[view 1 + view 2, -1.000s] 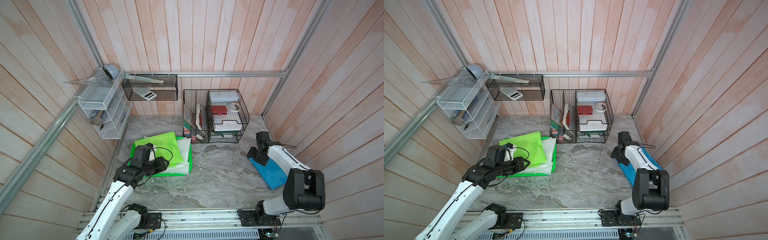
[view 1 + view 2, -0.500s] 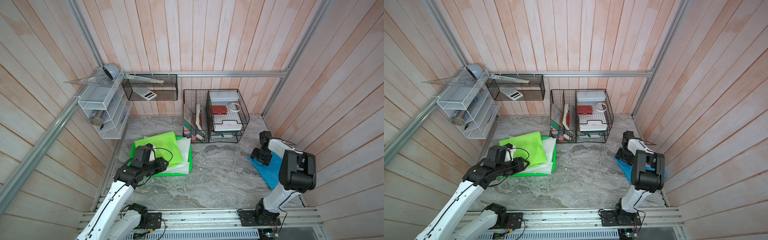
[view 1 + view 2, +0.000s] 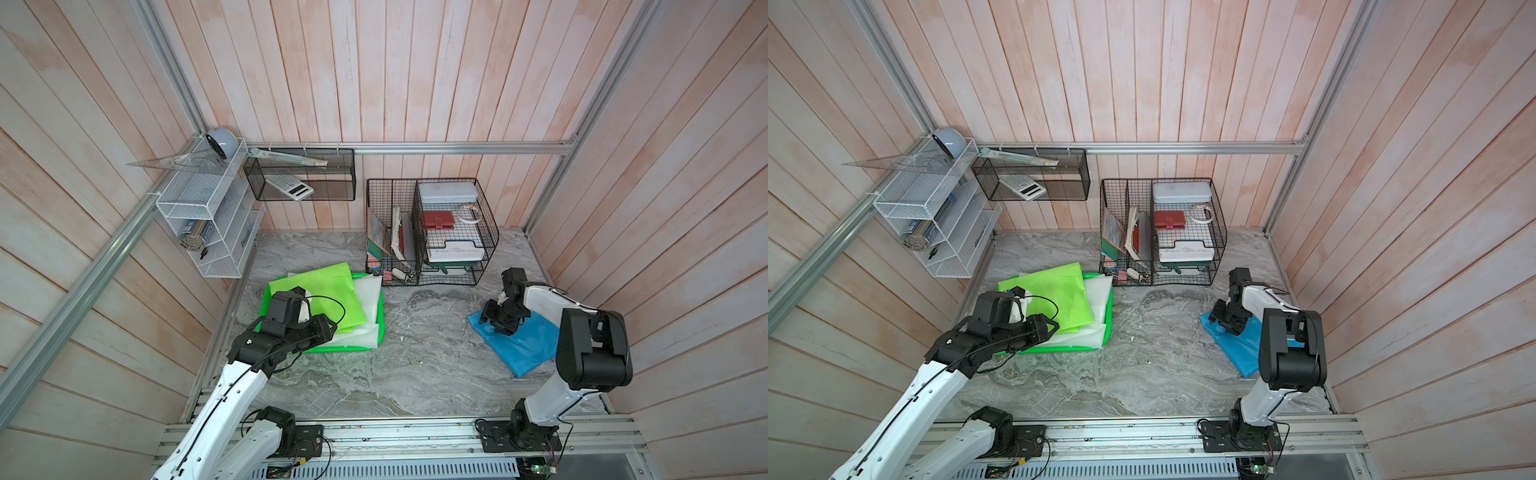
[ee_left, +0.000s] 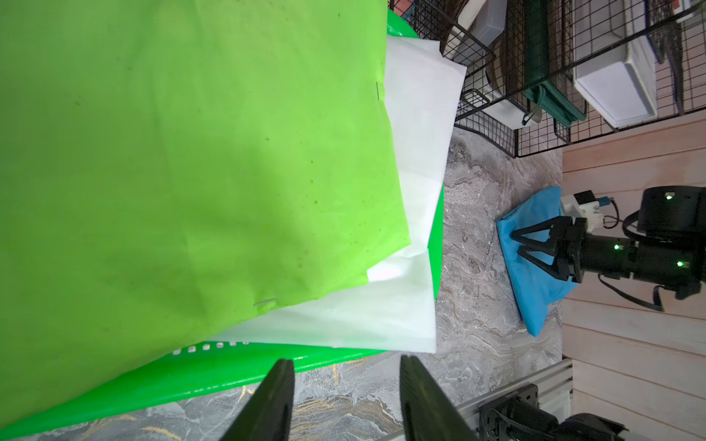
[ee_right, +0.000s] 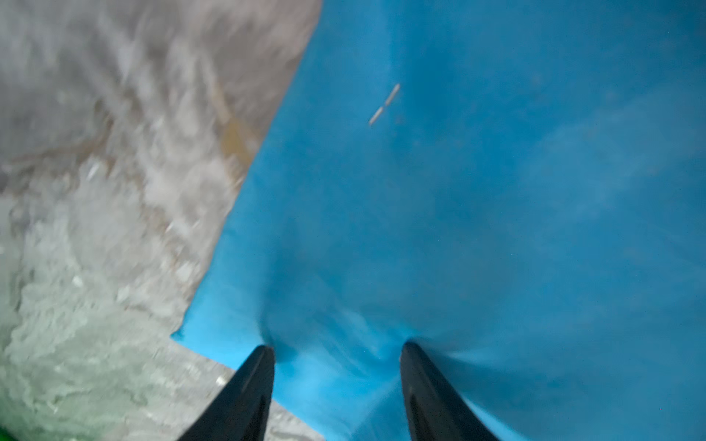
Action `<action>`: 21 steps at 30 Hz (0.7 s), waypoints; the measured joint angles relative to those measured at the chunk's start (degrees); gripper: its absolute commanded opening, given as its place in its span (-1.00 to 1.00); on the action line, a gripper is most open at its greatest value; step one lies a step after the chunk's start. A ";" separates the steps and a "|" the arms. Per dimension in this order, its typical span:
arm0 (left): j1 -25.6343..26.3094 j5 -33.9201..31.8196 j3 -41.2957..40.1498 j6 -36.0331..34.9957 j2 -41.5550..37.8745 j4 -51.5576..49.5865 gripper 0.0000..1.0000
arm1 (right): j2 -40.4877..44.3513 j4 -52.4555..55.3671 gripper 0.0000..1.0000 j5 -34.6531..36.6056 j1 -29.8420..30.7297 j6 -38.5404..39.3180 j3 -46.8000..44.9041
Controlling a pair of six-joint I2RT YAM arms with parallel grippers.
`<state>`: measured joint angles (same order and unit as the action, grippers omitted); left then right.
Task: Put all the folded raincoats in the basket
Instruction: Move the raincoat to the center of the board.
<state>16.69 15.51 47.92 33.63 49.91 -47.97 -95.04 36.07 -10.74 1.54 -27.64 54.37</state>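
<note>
Raincoat (image 3: pixel 524 347), four o'clock on the table (image 3: pixel 415 374), looks limp and slippery. Right hand (image 5: pixel 336 345) spread, tips denting its corner: pinch a fold. Left hand (image 4: pixel 345 359) released, empty.

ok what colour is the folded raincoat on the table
Blue raincoat, clearest in right wrist view.

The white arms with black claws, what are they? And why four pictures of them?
They are two robot arms fixed at a table's front edge. Two pictures look down from above; the other two come from a small camera on each arm's wrist. A green basket holds a folded green raincoat on a white raincoat. A blue raincoat lies on the table. The right gripper presses its open fingers on it, not lifting it yet. The left gripper is open and empty near the basket's rim.
</note>
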 measured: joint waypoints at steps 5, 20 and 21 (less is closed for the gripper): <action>0.00 0.00 0.00 0.00 -0.11 0.00 -0.01 | 4.48 -2.60 0.17 -2.45 10.29 -5.51 -5.07; 0.00 -1.09 0.00 -0.02 -0.52 0.00 0.02 | 6.54 -6.34 0.17 -2.82 24.52 -17.88 -7.65; 0.00 -1.07 0.00 -0.02 -0.55 0.00 0.02 | 6.36 -6.60 0.17 -2.82 25.07 -18.69 -7.56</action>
<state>16.69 14.44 47.92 33.61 49.36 -47.97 -88.68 29.47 -13.56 26.61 -46.33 46.81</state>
